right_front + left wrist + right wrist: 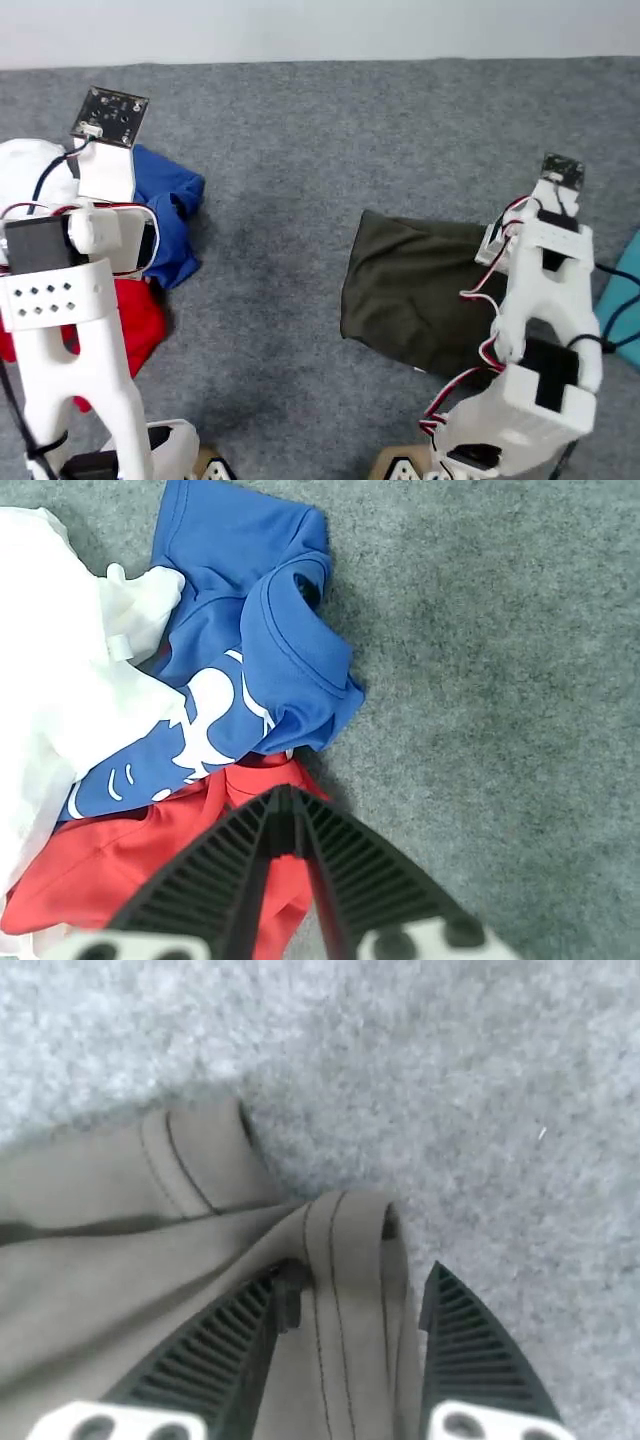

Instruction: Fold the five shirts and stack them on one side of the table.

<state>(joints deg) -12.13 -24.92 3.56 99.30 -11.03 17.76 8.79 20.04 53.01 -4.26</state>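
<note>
A dark olive shirt (415, 290), folded into a rough rectangle, lies right of the table's middle. My right gripper (360, 1280) is open at its far right corner, and a doubled hem of the olive shirt (120, 1260) lies between the fingers. At the left, a white shirt (30, 170), a blue printed shirt (170, 215) and a red shirt (140, 320) lie crumpled in a heap. My left gripper (287, 795) is shut with nothing in it, hanging well above the red shirt (100, 860), beside the blue shirt (260, 650) and the white shirt (50, 680).
A teal shirt (622, 290) pokes in at the right edge, behind the right arm (540, 290). Grey carpet-like cloth (300, 130) covers the table. Bare room lies along the back and between the two groups of shirts.
</note>
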